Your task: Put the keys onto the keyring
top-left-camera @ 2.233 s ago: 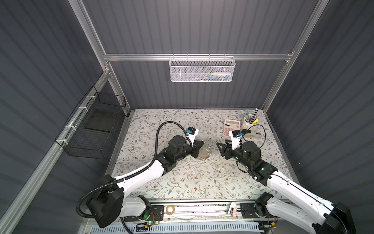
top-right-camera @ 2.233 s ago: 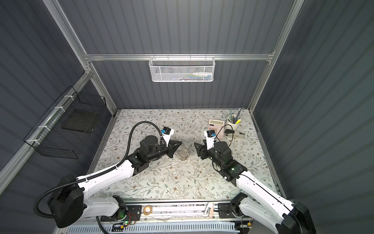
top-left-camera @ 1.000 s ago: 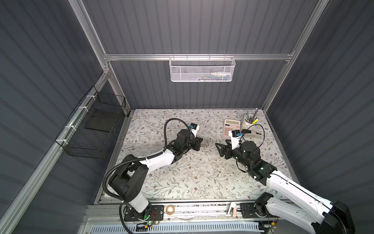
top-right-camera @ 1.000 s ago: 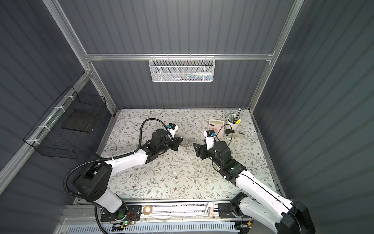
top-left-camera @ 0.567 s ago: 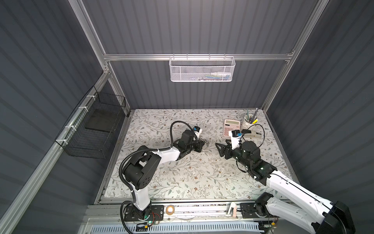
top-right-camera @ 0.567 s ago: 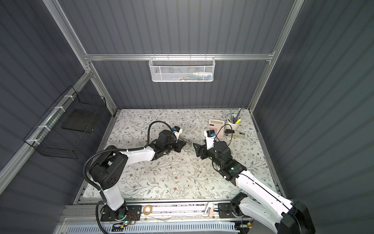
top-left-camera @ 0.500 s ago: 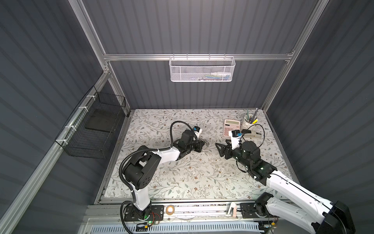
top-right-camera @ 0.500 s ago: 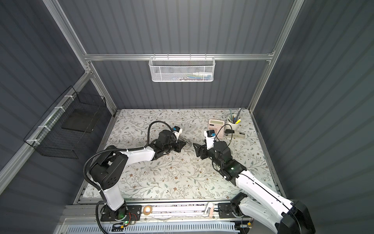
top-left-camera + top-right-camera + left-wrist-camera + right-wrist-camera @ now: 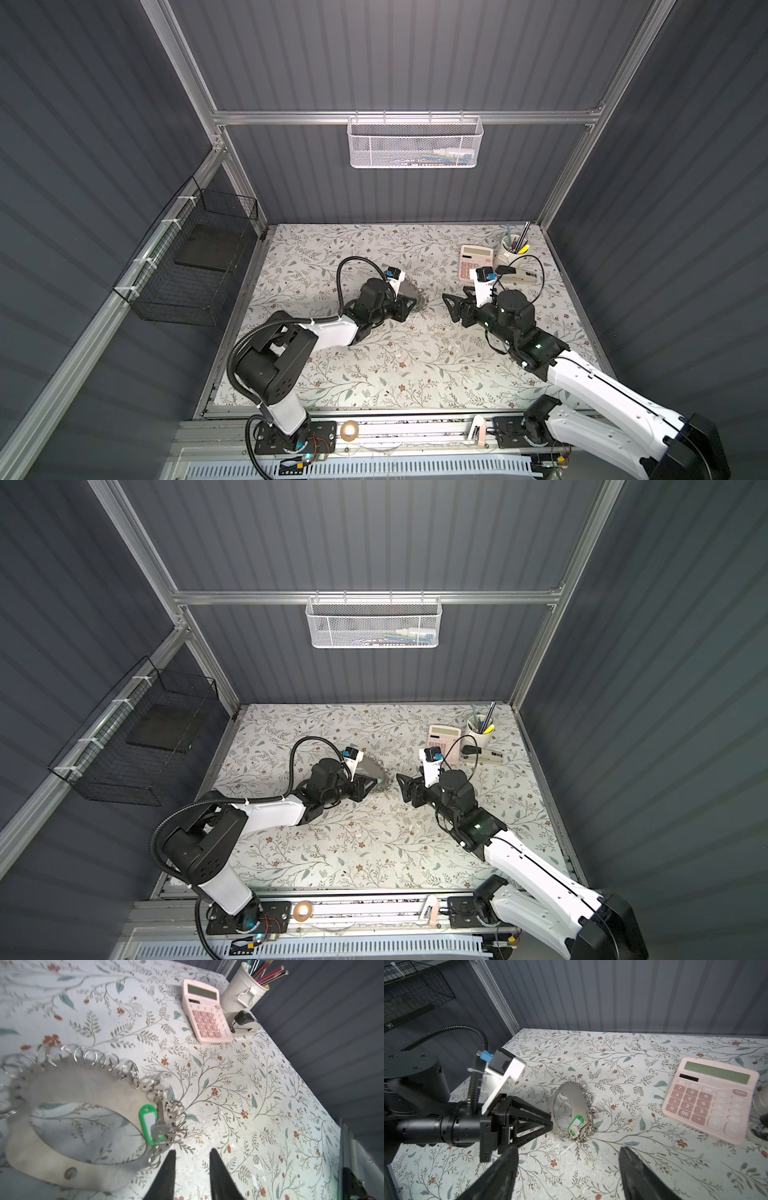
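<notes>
Green key [image 9: 148, 1120] is lying against the keyring [image 9: 83, 1084], at 1 o'clock in a top view from the nearer left gripper [image 9: 371, 789], partly open, empty. The right gripper [image 9: 402, 789] is gaping wide, empty.

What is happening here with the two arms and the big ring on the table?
The left gripper sits just beside the keyring, its jaws a little apart and holding nothing. The green key lies at the keyring's edge among the small rings; whether it is actually hooked on is unclear. The right gripper hovers opposite, wide open and empty.
</notes>
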Motion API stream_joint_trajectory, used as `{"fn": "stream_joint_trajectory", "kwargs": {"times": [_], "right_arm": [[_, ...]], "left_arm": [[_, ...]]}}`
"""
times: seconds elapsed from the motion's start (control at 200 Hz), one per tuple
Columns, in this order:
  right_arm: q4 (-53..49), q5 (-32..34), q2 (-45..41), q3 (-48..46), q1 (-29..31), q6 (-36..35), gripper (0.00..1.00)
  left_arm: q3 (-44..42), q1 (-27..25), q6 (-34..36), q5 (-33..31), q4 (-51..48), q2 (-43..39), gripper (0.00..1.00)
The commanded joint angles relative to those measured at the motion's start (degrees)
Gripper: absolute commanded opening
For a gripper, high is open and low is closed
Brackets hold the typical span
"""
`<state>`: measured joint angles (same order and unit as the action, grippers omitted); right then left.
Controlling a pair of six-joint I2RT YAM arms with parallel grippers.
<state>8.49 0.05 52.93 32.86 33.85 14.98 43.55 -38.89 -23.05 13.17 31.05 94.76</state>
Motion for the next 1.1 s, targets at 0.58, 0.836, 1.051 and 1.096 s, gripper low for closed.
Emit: {"fn": "stream_joint_trajectory", "kwargs": {"times": [0.58, 0.836, 1.051, 1.096], "right_arm": [[6.16, 15.98, -3.58, -5.58, -1.90, -4.89, 0.99], [8.64, 29.07, -0.98, -6.77, -12.21, -3.14, 0.99], [17.43, 29.78, 2.72, -10.48, -21.28, -3.93, 0.99], [20.66, 30.14, 3.77, -11.79, -22.69, -4.48, 0.99]], "left_arm": [[-8.79, 0.57, 11.32, -48.06, -11.63, -27.26, 1.00], [-13.37, 4.07, 15.70, -67.95, -2.18, -23.17, 1.00], [-19.20, 14.55, 17.14, -66.62, 11.42, -17.01, 1.00], [-19.96, 16.35, 18.33, -64.38, 13.33, -16.57, 1.00]]}}
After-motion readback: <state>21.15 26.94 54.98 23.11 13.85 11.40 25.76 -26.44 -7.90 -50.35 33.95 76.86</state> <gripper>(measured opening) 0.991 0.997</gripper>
